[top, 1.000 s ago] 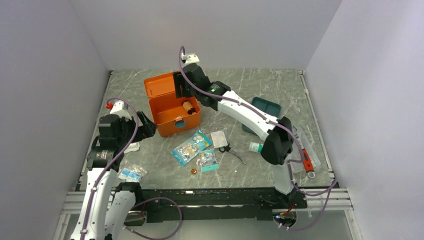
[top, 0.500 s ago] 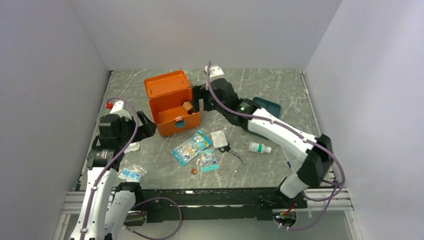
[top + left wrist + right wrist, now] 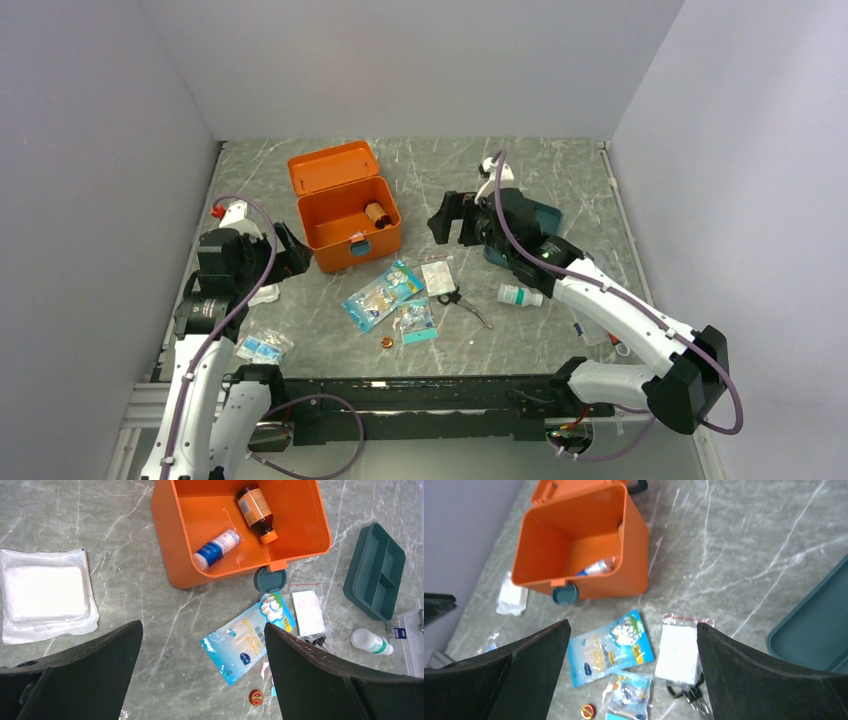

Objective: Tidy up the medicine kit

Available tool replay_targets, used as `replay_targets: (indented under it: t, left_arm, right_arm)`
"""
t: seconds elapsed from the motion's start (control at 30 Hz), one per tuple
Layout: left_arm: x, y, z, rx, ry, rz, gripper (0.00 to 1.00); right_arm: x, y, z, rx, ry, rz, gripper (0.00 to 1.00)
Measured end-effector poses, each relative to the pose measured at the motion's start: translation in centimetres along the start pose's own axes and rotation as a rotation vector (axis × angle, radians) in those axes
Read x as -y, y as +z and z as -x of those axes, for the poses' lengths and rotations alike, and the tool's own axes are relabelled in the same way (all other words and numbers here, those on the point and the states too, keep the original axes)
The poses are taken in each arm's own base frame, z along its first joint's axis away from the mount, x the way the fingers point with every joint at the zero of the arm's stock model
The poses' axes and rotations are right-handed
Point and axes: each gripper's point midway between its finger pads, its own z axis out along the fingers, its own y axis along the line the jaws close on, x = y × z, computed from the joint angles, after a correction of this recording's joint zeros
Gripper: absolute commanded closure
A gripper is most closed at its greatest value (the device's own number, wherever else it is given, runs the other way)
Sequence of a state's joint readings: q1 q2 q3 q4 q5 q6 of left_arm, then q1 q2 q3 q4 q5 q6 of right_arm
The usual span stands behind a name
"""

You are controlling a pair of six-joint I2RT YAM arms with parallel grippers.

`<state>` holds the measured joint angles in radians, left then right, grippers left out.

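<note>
Right claw [image 3: 447, 220]: I read both jaws spread fully apart, with nothing between them. It hangs above the worktop [image 3: 570, 165], between the medicine kit [image 3: 335, 252] and the teal tray [image 3: 540, 213]. Its arm covers part of the tray.

Left claw [image 3: 200, 630]: jaws equally wide, nothing gripped. It sits just off the kit's left side, above a sealed gauze pack [image 3: 47, 595].

Medicine kit: it stands on the far left part of the worktop. The lid [image 3: 333, 167] is open and tipped back, and the teal latch faces the arms. Inside lie a brown bottle [image 3: 255, 507] and a wrapped bandage roll [image 3: 217, 549], near one another.

In front of the kit, loose on the worktop:
- a blue packet [image 3: 382, 294]
- a white sachet [image 3: 438, 276] beside it
- black-handled scissors [image 3: 465, 305] touching the sachet's near edge
- a small white bottle [image 3: 520, 295] on its side, nearer the tray
</note>
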<state>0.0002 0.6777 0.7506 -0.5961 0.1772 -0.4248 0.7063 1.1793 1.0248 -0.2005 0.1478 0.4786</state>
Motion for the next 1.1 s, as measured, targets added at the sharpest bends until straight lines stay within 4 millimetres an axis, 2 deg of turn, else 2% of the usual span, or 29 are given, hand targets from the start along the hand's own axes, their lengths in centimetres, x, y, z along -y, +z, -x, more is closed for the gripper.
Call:
replay_targets:
  t: [0.27, 0.57, 0.83, 0.93, 1.1]
  left_arm:
    - [-0.1, 0.0, 0.0, 0.001, 0.002, 0.004, 0.01]
    - [-0.2, 0.0, 0.0, 0.002, 0.004, 0.009, 0.01]
    - [-0.2, 0.0, 0.1, 0.003, 0.004, 0.009, 0.01]
    - [-0.2, 0.0, 0.0, 0.002, 0.004, 0.009, 0.01]
    - [-0.2, 0.0, 0.0, 0.002, 0.005, 0.009, 0.01]
  right_arm:
    - [2.8, 0.6, -6.4, -0.164, -0.004, -0.068, 0.24]
    - [5.0, 2.6, -10.5, -0.274, -0.002, -0.168, 0.35]
    - [7.4, 4.9, -16.4, -0.439, -0.045, -0.285, 0.39]
    - [7.5, 5.4, -17.5, -0.470, -0.059, -0.296, 0.41]
    - [7.0, 6.3, -17.9, -0.485, -0.070, -0.294, 0.44]
